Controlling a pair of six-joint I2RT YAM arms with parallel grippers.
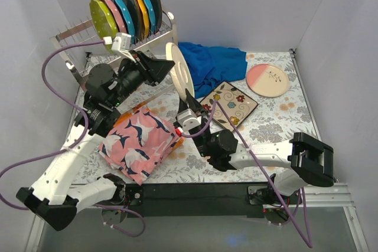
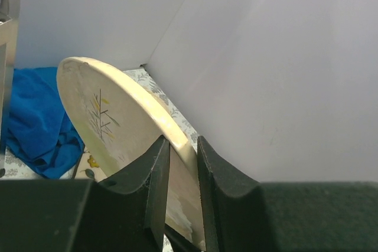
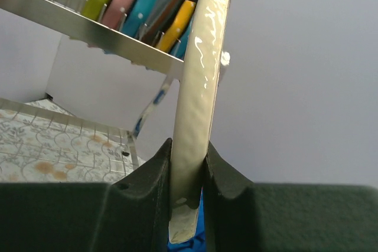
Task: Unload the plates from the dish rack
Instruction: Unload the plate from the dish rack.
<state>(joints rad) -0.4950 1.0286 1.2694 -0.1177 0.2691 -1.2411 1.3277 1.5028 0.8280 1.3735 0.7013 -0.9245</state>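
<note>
The cream plate (image 1: 179,66) stands on edge in the air at the middle of the top view, just right of the rack (image 1: 77,36) and above the blue cloth (image 1: 209,63). Both pincers pinch it. The left gripper (image 1: 168,69) clamps its rim from the left; in the left wrist view the fingers (image 2: 158,169) sit on either side of the rim with the plate's sprig-painted face running away to the upper left. The right gripper (image 1: 189,95) grips the lower edge from below, and its wrist view shows the rim wedged between both pads, with the other gripper's dark tip on the plate's top edge at the top of the frame.

This looks like a hand-over: the plate is out of the rack and passing from the left arm to the right. Two plates already lie flat at the right of the top view, a round pink-and-cream plate (image 1: 267,79) and a square floral plate (image 1: 229,103). A row of coloured plates (image 1: 124,7) stands in the rack at the upper left, so most of the unloading is not yet done.

Next, probably, the left fingers must let go while the right grip stays firm, and only then should the right arm tip the plate flat and carry it to bare mat (image 1: 277,122) in the right half. The glazed rim could slip or swing if the release is uneven. A pink cloth (image 1: 139,140) lies at lower left, out of the way.
</note>
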